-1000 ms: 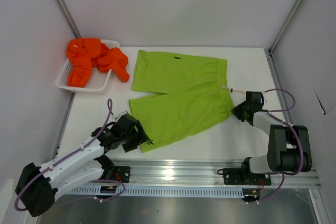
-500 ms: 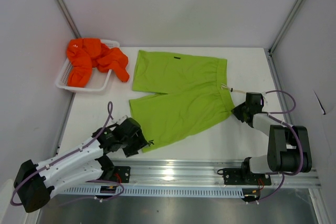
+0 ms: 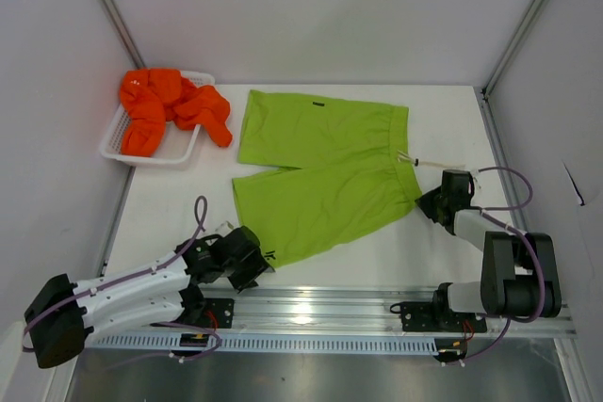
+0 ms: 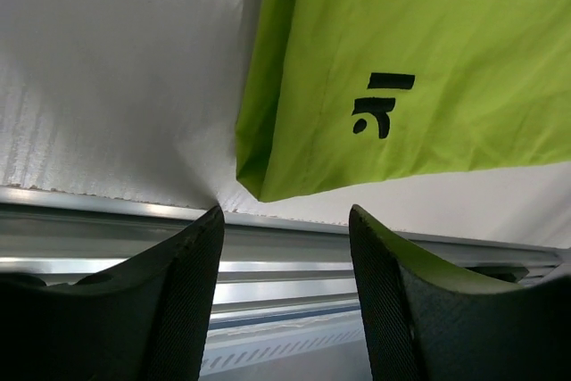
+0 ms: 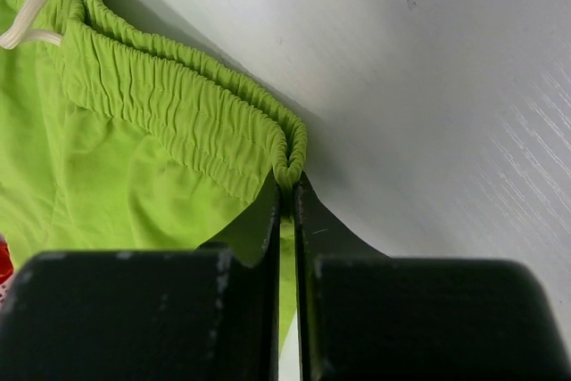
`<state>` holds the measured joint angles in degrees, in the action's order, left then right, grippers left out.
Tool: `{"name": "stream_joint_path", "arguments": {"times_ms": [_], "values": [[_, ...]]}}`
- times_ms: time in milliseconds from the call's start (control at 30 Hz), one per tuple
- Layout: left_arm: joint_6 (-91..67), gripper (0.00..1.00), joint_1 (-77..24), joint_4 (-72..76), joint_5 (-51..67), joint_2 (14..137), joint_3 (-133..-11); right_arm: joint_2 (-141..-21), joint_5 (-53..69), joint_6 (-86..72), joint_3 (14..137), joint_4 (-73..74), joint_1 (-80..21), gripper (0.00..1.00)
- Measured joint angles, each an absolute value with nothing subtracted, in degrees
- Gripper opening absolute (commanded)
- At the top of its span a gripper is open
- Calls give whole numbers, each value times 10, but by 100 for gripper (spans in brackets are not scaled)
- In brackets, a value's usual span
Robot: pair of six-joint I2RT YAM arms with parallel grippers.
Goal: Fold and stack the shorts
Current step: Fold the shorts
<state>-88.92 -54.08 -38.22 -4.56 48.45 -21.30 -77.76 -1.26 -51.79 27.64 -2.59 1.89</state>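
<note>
White table (image 3: 160, 218) fills the cell, with pale walls (image 3: 311, 16) around it and a metal rail (image 3: 330, 300) along its near edge.

The left gripper (image 4: 285, 220) has its fingers spread, with nothing between them. The hem corner of the green shorts (image 3: 320, 176) lies just beyond their tips, and a black logo (image 4: 382, 104) sits a little further up the leg. Bare table lies to the fingers' left and the rail under them.

The right gripper (image 5: 287, 189) has its fingers pressed together, pinching the corner of the green shorts' elastic waistband. The white drawstring (image 3: 424, 165) lies just beyond and to the left of that pinch. From there the shorts spread flat across the middle of the table.

Far beyond the left gripper, at the table's back left corner, the orange shorts (image 3: 165, 105) are heaped in a white basket (image 3: 122, 150), one part spilling over its right rim.

Since a second ago the left gripper has drawn back toward the rail, hiding the hem corner from above, and its fingers have narrowed. The right gripper's pinch and the shorts are unchanged.
</note>
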Motion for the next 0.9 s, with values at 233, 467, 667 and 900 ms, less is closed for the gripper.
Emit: {"name": "stream_joint_path", "arguments": {"times_ms": [233, 467, 667, 900], "values": [[-962, 58, -553, -368, -79, 485, -206, -769, -13, -529, 263, -38, 19, 0], [-1030, 50, -554, -365, -125, 488, -202, -754, -13, -541, 246, -47, 19, 0], [-1081, 44, -554, -357, -138, 494, -194, -749, -13, -551, 238, -53, 19, 0], [-1121, 43, -555, -359, -152, 503, -194, -743, -12, -557, 232, -57, 19, 0]]}}
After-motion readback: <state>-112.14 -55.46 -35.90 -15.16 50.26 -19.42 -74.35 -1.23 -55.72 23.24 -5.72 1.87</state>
